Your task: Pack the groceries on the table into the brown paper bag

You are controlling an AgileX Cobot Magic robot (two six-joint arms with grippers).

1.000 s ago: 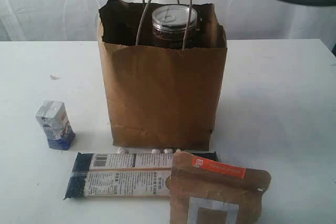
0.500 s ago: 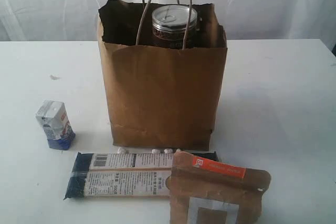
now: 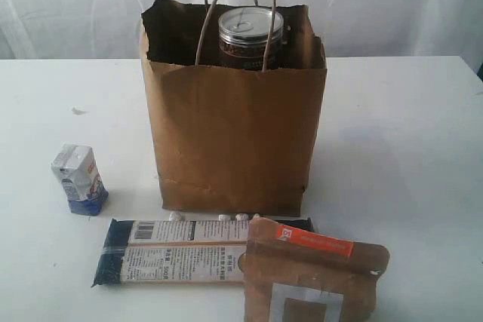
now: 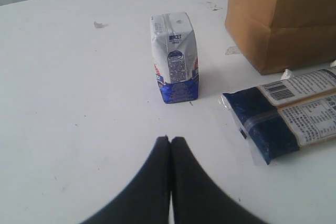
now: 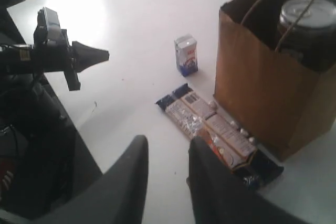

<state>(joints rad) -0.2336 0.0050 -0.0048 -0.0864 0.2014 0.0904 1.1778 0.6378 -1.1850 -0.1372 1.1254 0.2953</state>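
Exterior view: the tall brown paper bag (image 3: 234,141) stands in the middle of the big white table (image 3: 407,148). The dark can with the silver lid (image 3: 250,35) is already inside it. The small white-blue carton (image 3: 78,179) stands left of the bag. The long dark-blue packet (image 3: 173,253) lies flat, its long side running along the bag's front. The brown pouch with the orange strip (image 3: 309,277) hides its right end. I cannot see my jaws here.

Left wrist view: my left gripper (image 4: 170,140) is pinched tight with nothing in it. The carton stands upright straight ahead, near. I think this arm is the closer one for it, but the jaws must open first.

Right wrist view: my right gripper (image 5: 168,146) has a small gap and holds nothing. It hangs high above the packet.
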